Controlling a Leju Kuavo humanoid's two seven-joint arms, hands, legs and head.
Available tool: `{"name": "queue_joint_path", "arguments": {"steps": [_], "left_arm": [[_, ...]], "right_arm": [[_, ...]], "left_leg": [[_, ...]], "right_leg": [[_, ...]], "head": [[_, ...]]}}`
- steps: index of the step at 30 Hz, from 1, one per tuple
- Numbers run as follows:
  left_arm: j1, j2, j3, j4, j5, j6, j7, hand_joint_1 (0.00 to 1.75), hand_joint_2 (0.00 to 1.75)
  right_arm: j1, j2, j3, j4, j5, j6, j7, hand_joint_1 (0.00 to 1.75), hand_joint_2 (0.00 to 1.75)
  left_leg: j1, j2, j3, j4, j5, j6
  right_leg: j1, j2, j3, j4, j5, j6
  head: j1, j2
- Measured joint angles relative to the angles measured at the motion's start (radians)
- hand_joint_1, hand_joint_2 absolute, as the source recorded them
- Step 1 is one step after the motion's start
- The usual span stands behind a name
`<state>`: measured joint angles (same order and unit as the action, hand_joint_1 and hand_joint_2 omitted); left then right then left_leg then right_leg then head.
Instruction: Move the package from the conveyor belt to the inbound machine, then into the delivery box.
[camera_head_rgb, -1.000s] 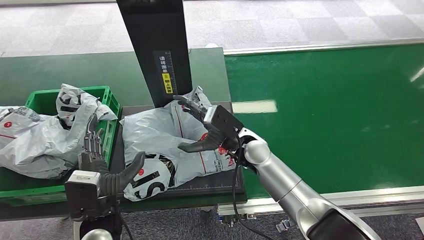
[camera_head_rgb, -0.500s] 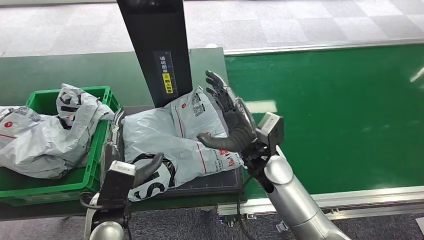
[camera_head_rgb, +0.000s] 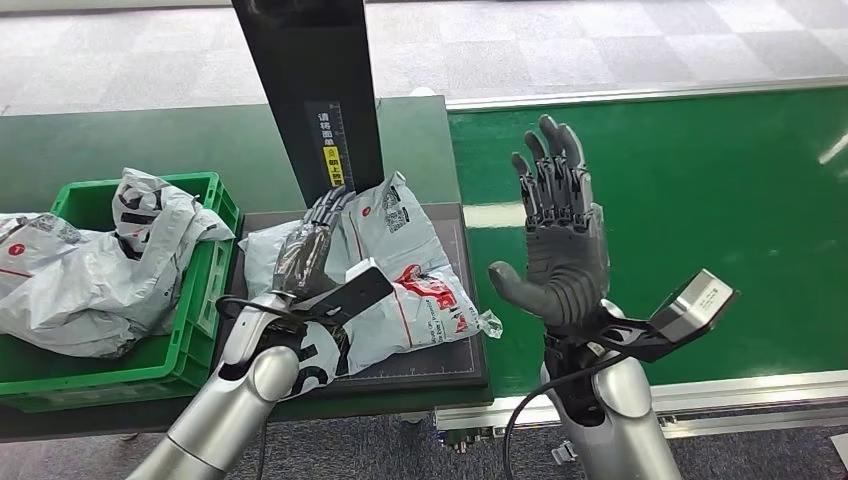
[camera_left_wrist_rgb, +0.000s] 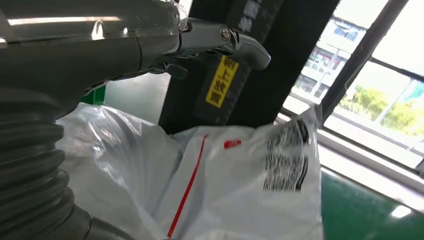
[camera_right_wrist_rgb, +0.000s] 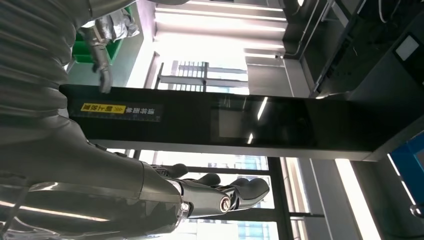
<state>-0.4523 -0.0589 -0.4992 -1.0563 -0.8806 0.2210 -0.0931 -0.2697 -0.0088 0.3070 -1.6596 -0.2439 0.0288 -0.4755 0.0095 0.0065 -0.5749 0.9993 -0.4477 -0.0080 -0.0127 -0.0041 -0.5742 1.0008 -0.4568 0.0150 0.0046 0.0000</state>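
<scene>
My right hand (camera_head_rgb: 556, 245) is raised above the green conveyor belt (camera_head_rgb: 700, 220), fingers pointing up, holding nothing. My left hand (camera_head_rgb: 305, 255) hovers above the grey package (camera_head_rgb: 400, 275), fingers stretched toward the black post (camera_head_rgb: 315, 95); it does not grip the plastic. The package rests on the dark platform of the inbound machine (camera_head_rgb: 455, 365), beside the green delivery box (camera_head_rgb: 190, 350), which holds other grey bags (camera_head_rgb: 90, 275). The left wrist view gives me the package's barcode label (camera_left_wrist_rgb: 285, 155) and red stripe up close, under the post's yellow sticker (camera_left_wrist_rgb: 222, 82). The right wrist view shows the post's dark screen (camera_right_wrist_rgb: 245, 125), seen from below.
</scene>
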Motion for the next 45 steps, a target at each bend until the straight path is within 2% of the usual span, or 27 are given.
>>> {"name": "queue_joint_path", "arguments": {"steps": [3,7,18,25,26,28,30,45], "left_arm": [[-0.039,-0.002,-0.045,0.100,-0.014,-0.017,-0.002,0.00,1.75],[-0.062,0.000,-0.085,0.170,-0.012,-0.043,-0.011,0.00,1.75],[-0.087,0.042,-0.137,0.197,0.014,-0.083,-0.024,0.00,1.75],[-0.089,0.053,-0.160,0.206,0.019,-0.091,-0.033,0.04,1.75],[-0.090,0.053,-0.165,0.208,0.017,-0.094,-0.033,0.12,1.75],[-0.090,0.053,-0.178,0.213,0.012,-0.102,-0.035,0.99,1.75],[-0.091,0.053,-0.192,0.218,0.007,-0.108,-0.038,1.75,1.75],[-0.104,0.055,-0.228,0.223,0.024,-0.113,-0.035,1.75,1.75]], "right_arm": [[0.005,0.006,-0.014,-0.013,0.000,0.001,0.000,0.00,1.75],[0.018,0.010,-0.026,-0.025,0.000,-0.004,0.002,0.00,1.75],[0.038,0.011,-0.048,-0.046,0.003,-0.045,0.009,0.00,1.75],[0.051,0.011,-0.053,-0.046,-0.002,-0.052,0.008,0.00,1.75],[0.052,0.011,-0.054,-0.046,-0.003,-0.052,0.007,0.00,1.75],[0.052,0.011,-0.055,-0.046,-0.005,-0.052,0.005,0.00,1.75],[0.052,0.012,-0.055,-0.046,-0.006,-0.052,0.004,0.00,1.75],[0.052,0.013,-0.056,-0.045,-0.011,-0.056,-0.004,0.00,1.75]], "left_leg": [[0.000,0.000,0.000,0.000,0.000,0.000],[0.000,0.000,-0.001,0.000,0.000,0.000],[0.000,0.000,-0.001,0.000,0.000,0.000],[0.000,0.000,-0.001,0.000,0.000,0.000],[0.000,0.000,-0.001,0.000,0.000,0.000],[0.000,0.000,-0.001,0.000,0.000,0.000],[0.000,0.000,-0.001,0.000,0.000,0.000],[0.000,0.000,-0.001,0.000,0.000,0.000]], "right_leg": [[0.000,0.000,0.000,0.000,0.000,0.000],[0.000,0.000,0.000,0.000,0.000,0.000],[0.000,0.000,0.000,0.000,0.000,0.000],[0.000,0.000,0.000,0.000,0.000,0.000],[0.000,0.000,0.000,0.000,0.000,0.000],[0.000,0.000,0.000,0.000,0.000,0.000],[0.000,0.000,0.000,0.000,0.000,0.000],[0.000,0.000,0.000,0.000,0.000,0.000]], "head": [[0.000,0.000],[0.000,0.000],[0.000,0.000],[0.000,0.000],[0.000,0.000],[0.000,0.000],[0.000,0.000],[0.000,0.000]]}}
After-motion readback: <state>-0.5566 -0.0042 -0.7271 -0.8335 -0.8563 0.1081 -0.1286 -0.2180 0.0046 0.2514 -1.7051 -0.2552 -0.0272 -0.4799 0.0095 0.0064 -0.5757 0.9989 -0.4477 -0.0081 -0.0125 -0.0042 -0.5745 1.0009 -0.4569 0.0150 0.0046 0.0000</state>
